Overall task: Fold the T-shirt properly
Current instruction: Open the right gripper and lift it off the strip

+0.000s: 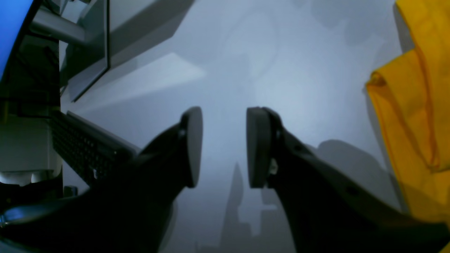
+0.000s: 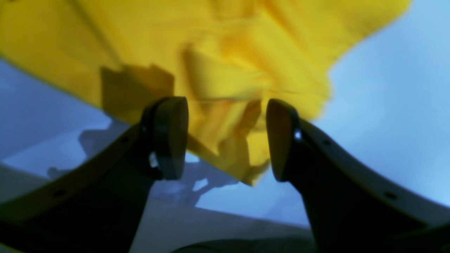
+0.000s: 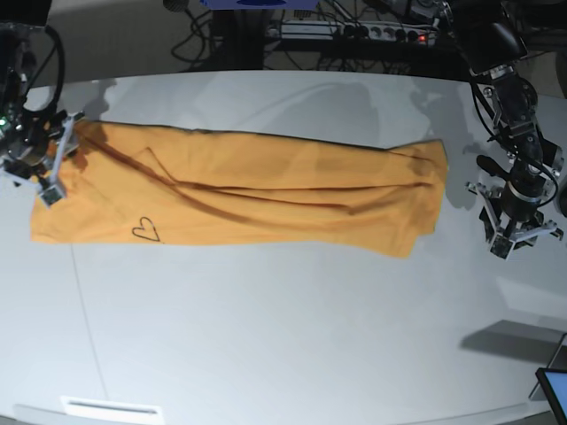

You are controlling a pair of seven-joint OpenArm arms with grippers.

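The T-shirt [image 3: 266, 195] lies folded lengthwise into a long orange-yellow strip across the white table [image 3: 266, 354], with a small dark heart mark [image 3: 147, 231] near its left end. My right gripper [image 3: 57, 165] is at that left end. In the right wrist view its jaws stand apart [image 2: 226, 137], with bunched cloth [image 2: 246, 42] loose between the pads. My left gripper [image 3: 516, 226] hovers over bare table just right of the shirt's right end. Its pads are apart [image 1: 224, 140] with nothing between them, and the shirt's edge [image 1: 418, 105] shows at the right of its wrist view.
Cables and a power strip [image 3: 354, 34] run along the back edge. A screen corner [image 3: 554, 385] pokes in at the front right. A white label [image 3: 111, 409] sits at the front left. Dark equipment [image 1: 84, 147] stands right of my left gripper.
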